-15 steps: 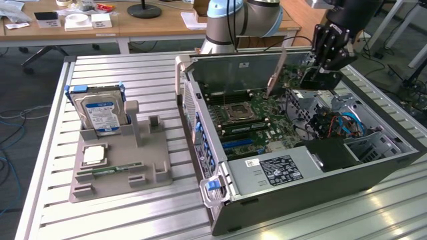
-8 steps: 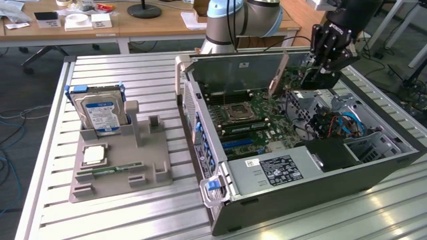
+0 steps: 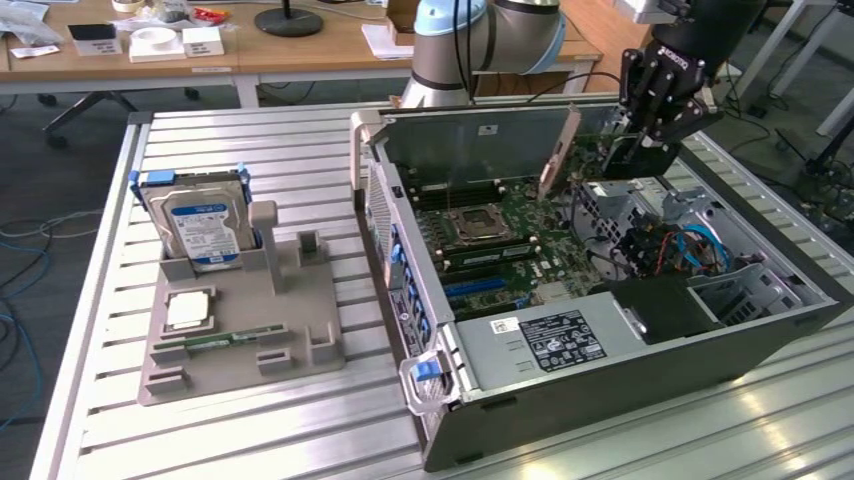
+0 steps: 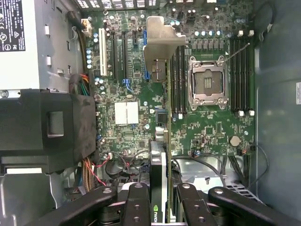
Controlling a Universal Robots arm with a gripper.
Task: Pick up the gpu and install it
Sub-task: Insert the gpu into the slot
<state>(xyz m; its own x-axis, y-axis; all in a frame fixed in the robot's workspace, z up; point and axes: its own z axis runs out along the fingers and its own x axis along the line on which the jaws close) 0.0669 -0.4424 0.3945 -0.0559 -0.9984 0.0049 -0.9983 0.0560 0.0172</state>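
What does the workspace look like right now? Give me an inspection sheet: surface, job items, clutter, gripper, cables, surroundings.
Surface: slatted metal table carrying an open computer case and a grey fixture tray.
Job's things: gpu held edge-on over the motherboard.
Clutter: hard drive, processor chip and memory stick in the tray.
Grippers: gripper shut on the gpu.
Cables: blue and red wires inside the case; blue floor cables.
Surroundings: wooden desks with small items behind the table.
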